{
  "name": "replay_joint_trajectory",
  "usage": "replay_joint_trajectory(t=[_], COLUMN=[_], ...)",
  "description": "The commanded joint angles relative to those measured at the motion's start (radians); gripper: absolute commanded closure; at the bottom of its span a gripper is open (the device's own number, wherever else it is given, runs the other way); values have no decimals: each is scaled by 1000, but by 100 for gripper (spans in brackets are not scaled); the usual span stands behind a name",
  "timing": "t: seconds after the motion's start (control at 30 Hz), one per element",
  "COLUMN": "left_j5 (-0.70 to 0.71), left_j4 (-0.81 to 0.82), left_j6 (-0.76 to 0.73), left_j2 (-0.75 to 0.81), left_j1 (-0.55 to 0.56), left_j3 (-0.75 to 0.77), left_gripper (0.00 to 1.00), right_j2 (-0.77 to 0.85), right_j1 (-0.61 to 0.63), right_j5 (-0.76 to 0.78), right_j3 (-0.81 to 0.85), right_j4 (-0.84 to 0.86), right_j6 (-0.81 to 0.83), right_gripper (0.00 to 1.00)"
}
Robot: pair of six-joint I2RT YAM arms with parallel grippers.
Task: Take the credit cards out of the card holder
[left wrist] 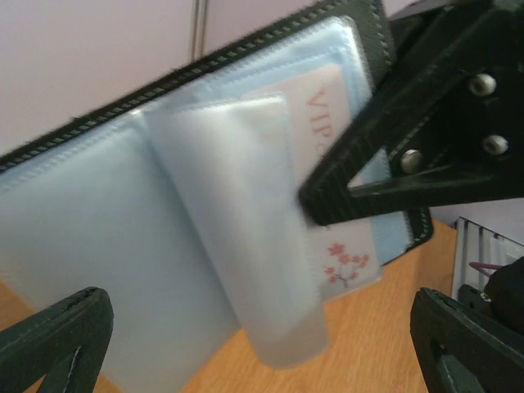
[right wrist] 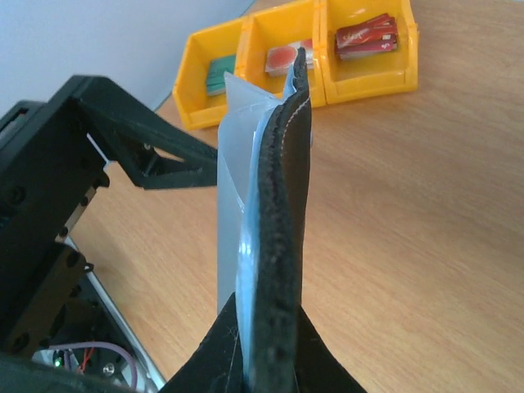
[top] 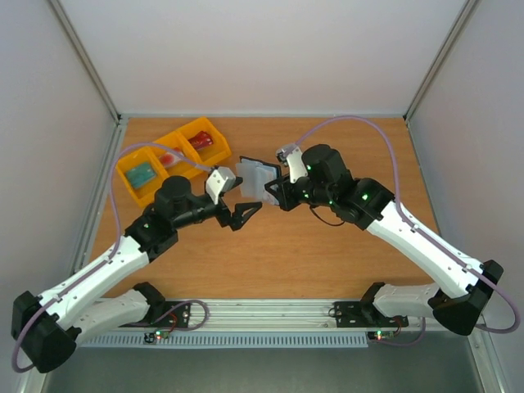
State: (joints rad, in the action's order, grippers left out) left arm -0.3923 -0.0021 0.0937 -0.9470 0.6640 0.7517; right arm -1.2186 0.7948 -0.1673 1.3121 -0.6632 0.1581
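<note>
The card holder (top: 252, 177) is black with clear grey-blue sleeves and is held open and upright above the table. My right gripper (top: 275, 191) is shut on its edge; in the right wrist view the holder (right wrist: 282, 205) stands edge-on between my right gripper's (right wrist: 270, 348) jaws. In the left wrist view a loose sleeve (left wrist: 237, 221) curls forward, and a pale credit card (left wrist: 344, 258) with red "VIP" lettering and red blossoms sits in a sleeve behind it. My left gripper (left wrist: 258, 315) is open and empty, just in front of the holder's lower edge (top: 244, 213).
Three yellow bins (top: 135, 190) stand in a row at the back left. In the right wrist view one holds green cards (right wrist: 214, 75), one a red-and-pale item (right wrist: 282, 59), and one red cards (right wrist: 367, 37). White walls enclose the wooden table (top: 270, 254).
</note>
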Motion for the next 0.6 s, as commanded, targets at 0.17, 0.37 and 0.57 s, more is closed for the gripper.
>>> replay_joint_trajectory(t=[0.17,0.37,0.57], left_j5=[193,280,298], left_j4=[28,18,15], left_j6=[-29,-39,-20], left_j2=[-21,0,38], left_j1=[29,27,7], left_j3=[17,-5,-26], left_gripper=[1,12,36], right_j2=[0,14,68], right_j1=[15,14,12], right_j5=[-158,-331,-395], right_j3=[65,73,70], right_j4=[47,39,-16], right_j6=[26,69,151], right_gripper=[99,99,99])
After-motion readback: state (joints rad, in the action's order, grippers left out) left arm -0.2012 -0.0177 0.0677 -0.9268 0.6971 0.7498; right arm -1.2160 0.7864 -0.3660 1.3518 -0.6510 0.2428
